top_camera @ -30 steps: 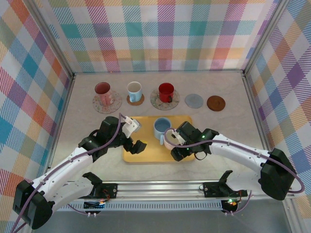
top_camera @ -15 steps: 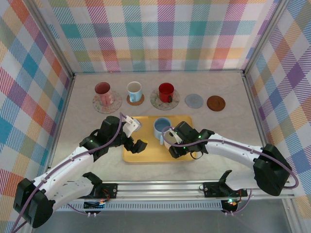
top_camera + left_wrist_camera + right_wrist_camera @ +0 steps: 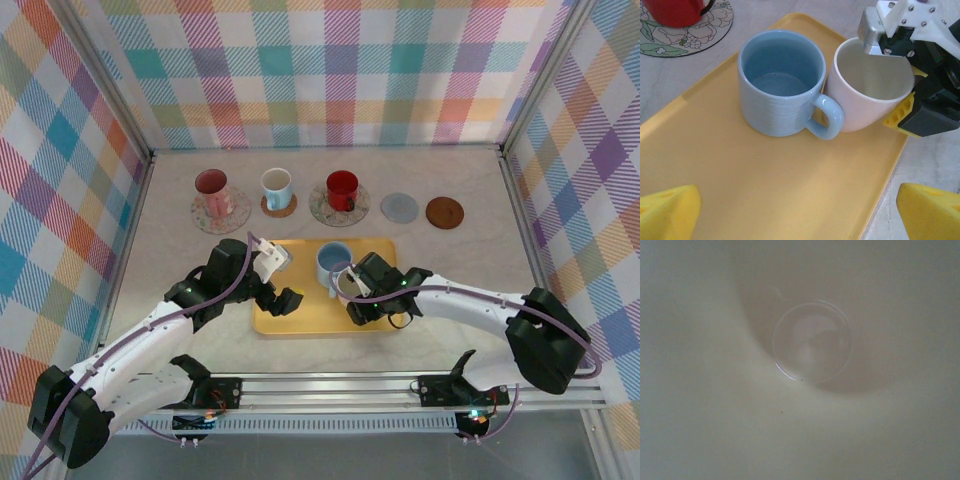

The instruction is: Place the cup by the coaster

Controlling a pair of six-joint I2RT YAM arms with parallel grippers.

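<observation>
A pale pink cup stands on the yellow tray, touching the handle of a blue cup beside it. My right gripper reaches in from the right and is closing on the pale cup; one of its yellow pads lies against the outer wall. The right wrist view looks straight down into that cup's bare inside. A grey coaster and a brown coaster lie bare at the back right. My left gripper hovers open over the tray's left half.
Along the back stand a pink cup, a white cup and a red cup, each on its own coaster. Checked walls close in the table on three sides. The rail with the arm bases runs along the near edge.
My right gripper has slid a little left over the tray and its jaws have narrowed on the pale cup. The left arm has stayed still.
</observation>
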